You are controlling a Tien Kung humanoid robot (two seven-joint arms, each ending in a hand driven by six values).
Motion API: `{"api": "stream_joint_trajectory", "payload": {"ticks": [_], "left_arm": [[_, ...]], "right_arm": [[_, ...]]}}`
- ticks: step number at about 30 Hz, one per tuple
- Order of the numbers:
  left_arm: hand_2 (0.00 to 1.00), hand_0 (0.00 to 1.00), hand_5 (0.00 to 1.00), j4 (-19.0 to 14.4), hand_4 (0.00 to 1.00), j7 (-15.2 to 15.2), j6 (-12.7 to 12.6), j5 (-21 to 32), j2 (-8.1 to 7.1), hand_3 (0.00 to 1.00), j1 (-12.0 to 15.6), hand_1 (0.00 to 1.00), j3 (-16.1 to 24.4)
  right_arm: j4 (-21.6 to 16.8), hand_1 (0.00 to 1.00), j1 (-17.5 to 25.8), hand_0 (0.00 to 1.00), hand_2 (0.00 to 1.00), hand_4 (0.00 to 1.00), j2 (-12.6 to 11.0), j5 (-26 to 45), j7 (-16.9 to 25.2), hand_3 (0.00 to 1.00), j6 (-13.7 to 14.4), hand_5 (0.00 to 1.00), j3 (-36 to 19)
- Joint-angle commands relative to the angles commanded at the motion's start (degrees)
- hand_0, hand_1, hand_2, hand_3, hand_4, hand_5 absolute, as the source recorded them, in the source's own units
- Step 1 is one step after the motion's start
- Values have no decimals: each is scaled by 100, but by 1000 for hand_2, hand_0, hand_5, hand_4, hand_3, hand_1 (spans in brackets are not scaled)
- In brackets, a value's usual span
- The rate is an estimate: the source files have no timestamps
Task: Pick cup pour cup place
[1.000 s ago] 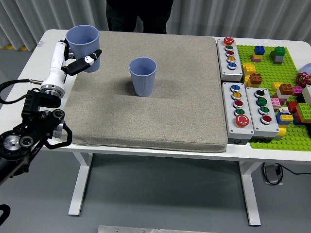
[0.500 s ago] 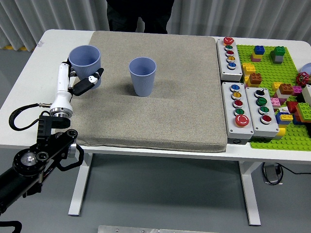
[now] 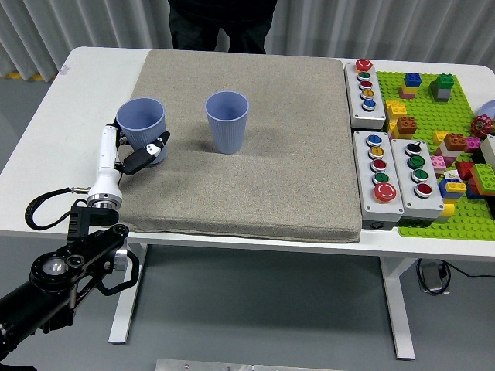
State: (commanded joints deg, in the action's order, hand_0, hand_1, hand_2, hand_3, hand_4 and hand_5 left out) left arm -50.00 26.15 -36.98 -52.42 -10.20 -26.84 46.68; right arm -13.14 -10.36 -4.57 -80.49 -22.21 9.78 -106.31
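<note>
The robot's left hand (image 3: 133,154) has its white and black fingers (image 3: 147,156) wrapped round a light blue plastic cup (image 3: 141,121), holding it upright at the left edge of the grey-brown fabric mat (image 3: 255,178). A second light blue plastic cup (image 3: 227,121) stands upright on the mat, to the right of the held one and apart from it. A person in dark clothes (image 3: 223,22) stands at the far side of the white table (image 3: 46,139).
</note>
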Motion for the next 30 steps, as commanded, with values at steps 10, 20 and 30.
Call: {"api": "stream_joint_trajectory", "payload": {"ticks": [10,20,30], "left_arm": [[555,489,258,313,745,690,0,409,112,547,52,503,-153],[561,486,268,449,742,753,0,450,156,548,79,503,-247],[660,518,307,471,759,695,0,262,164,653,107,569,-187]], "right_arm": [[2,662,-19,693,613,2,-2,-1,5,624,0,405,-3],[3,663,-46,692,613,2,-5,7,5,624,6,409,-8],[5,662,-56,693,613,2,-7,13,4,623,8,411,2]]}}
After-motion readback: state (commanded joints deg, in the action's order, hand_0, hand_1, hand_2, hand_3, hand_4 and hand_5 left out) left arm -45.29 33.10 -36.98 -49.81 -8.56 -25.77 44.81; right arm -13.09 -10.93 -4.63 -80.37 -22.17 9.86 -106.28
